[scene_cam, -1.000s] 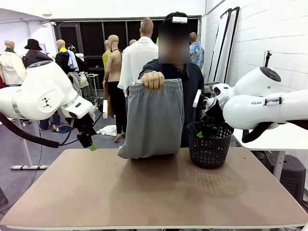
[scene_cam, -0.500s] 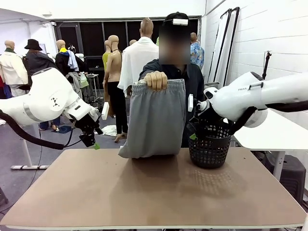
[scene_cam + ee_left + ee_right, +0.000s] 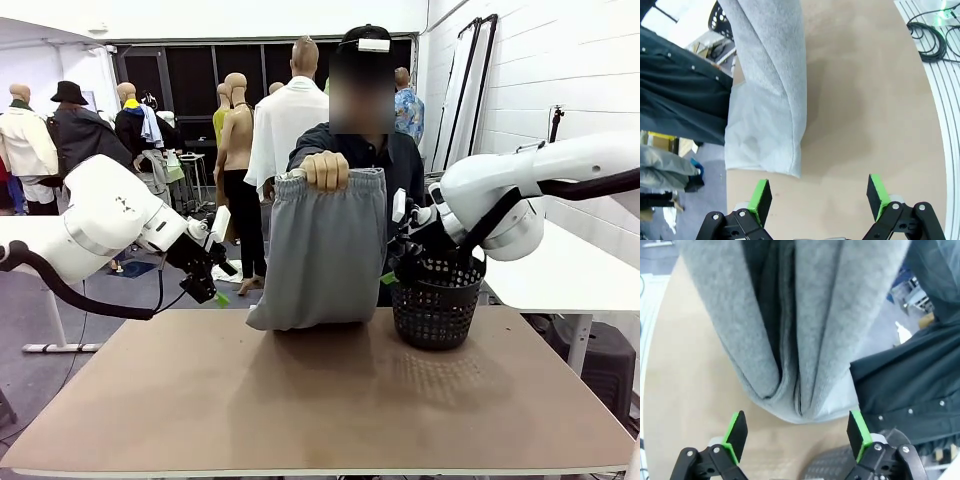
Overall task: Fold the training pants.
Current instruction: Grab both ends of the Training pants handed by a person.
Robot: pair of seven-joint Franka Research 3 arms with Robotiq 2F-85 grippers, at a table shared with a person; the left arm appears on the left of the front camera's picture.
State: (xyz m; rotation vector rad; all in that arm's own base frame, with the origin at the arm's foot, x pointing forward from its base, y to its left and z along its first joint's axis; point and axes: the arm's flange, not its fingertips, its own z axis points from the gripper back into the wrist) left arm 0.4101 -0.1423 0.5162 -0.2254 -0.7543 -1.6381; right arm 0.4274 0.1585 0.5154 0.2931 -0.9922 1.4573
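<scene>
training pants (image 3: 322, 250) hang between | left end effector (image 3: 213, 290) | right end effector (image 3: 392, 268)

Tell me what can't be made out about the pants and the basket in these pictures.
- Waistband middle of the training pants: front view, covered by the person's hand.
- Top of the pants: both wrist views, cut off by the upper edge.
- Contents of the basket: front view, hidden by its mesh wall.

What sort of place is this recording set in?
Probably a robotics lab or test hall: a left arm and right arm at one table, a bare white block wall, and cables beside the table.
</scene>
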